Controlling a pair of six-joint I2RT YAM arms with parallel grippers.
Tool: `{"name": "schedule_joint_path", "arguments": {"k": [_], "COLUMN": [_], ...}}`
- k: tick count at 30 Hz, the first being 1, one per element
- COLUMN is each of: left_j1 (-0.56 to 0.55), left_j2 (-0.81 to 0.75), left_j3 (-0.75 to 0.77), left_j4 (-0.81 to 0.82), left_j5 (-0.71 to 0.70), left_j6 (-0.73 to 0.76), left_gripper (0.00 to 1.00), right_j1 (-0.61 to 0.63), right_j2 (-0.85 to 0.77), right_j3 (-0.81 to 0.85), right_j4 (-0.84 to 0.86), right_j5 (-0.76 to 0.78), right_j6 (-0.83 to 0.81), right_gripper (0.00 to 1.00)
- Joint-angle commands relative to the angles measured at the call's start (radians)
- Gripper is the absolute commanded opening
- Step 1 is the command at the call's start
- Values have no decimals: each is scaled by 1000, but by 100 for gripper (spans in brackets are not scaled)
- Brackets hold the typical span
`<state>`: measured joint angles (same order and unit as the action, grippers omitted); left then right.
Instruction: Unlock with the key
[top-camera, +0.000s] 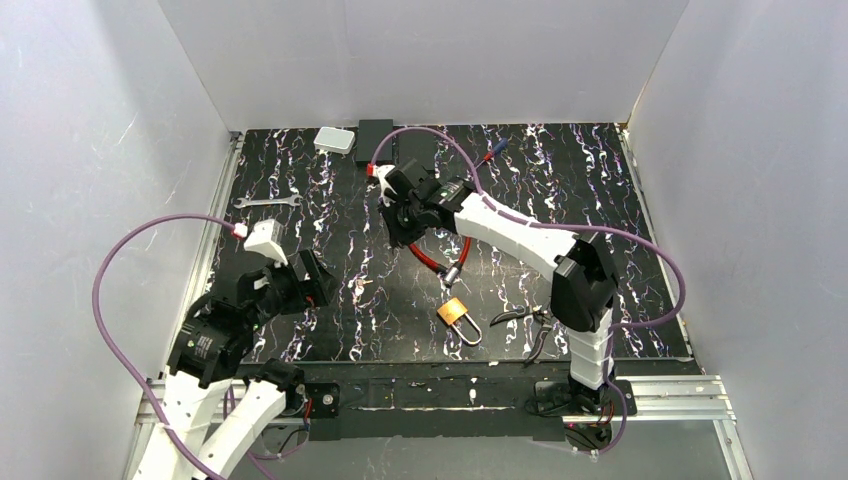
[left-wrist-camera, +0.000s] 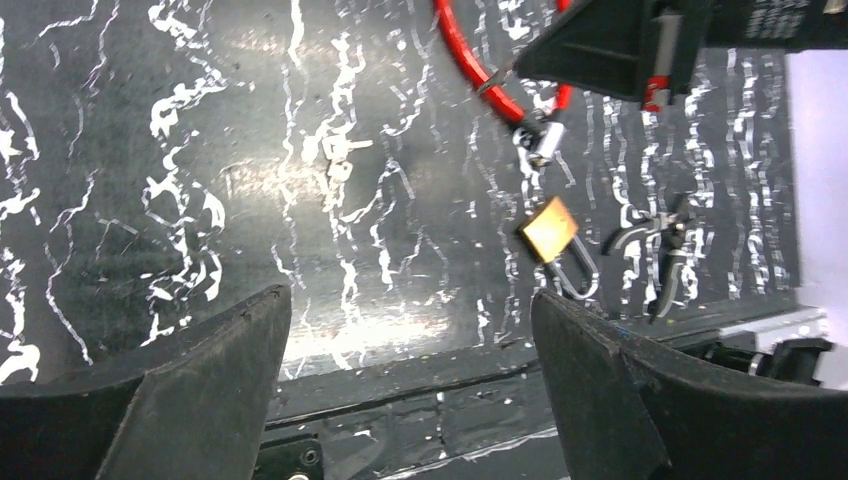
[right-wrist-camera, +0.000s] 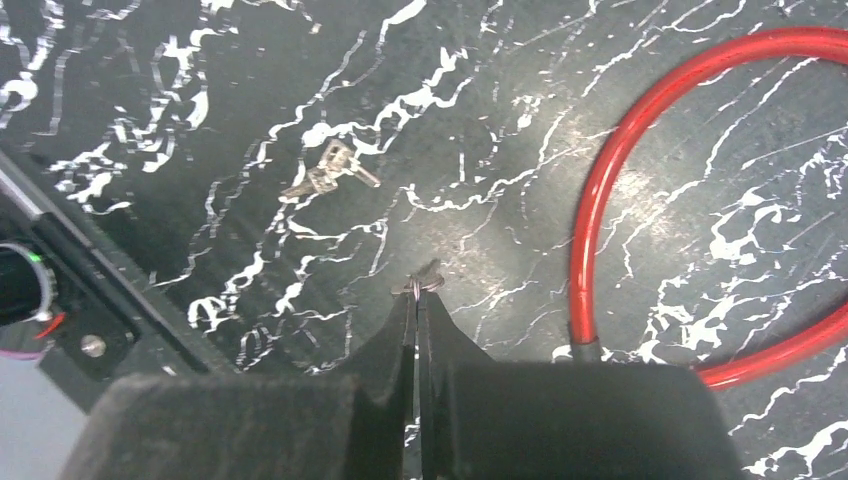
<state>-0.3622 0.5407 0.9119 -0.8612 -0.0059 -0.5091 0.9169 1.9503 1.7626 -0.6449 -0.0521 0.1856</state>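
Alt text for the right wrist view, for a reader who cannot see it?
The right gripper is shut, pinching a small metal key at its tips over a black marbled table. Loose keys lie beyond, upper left; a red cable curves at right.

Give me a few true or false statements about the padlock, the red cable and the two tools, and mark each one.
1. The left tool is open. True.
2. The padlock rests on the red cable. False: it lies apart from it, nearer the arm bases.
3. The right tool is shut on a small metal key. True.
4. The wrench lies beside the pliers. False: wrench far left, pliers near right.
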Motion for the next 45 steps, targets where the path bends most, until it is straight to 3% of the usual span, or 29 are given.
{"name": "schedule_joint_path", "arguments": {"k": [1,7,9,12,17,22,31,36,41,45], "left_j1": [-3,-3,-3,-3,-3,-3,-3,-4,-3,-3], "left_j2": [54,122,115,94,45,83,121,132,143,161], "left_j3": [94,120,74,12,-66,-44,-60,-72,-79,-83], "left_j4": [13,114,186,332,570,608,756,799,827,855], "left_j5": [81,144,132,233,424,503,499,470,423,407], "left_j6": [12,109,173,337,661,800,786,785,785,782], "left_gripper": [85,83,83,82,66,62,52,36,33,19], "right_j1": [2,2,2,1,-29,-41,-58,-58,-58,-58], "right_j2": [-74,-117,-136,-166,-199,-237,-241,-250,-255,-253], "right_j3": [23,96,107,108,111,112,137,129,122,123], "right_j4": [46,59,68,106,221,333,352,371,386,392], "right_j5": [-91,-202,-248,-305,-465,-517,-547,-544,-547,-558], "right_j6": [55,90,102,129,273,323,369,388,410,418], "right_gripper": [1,1,1,1,1,1,1,1,1,1]}}
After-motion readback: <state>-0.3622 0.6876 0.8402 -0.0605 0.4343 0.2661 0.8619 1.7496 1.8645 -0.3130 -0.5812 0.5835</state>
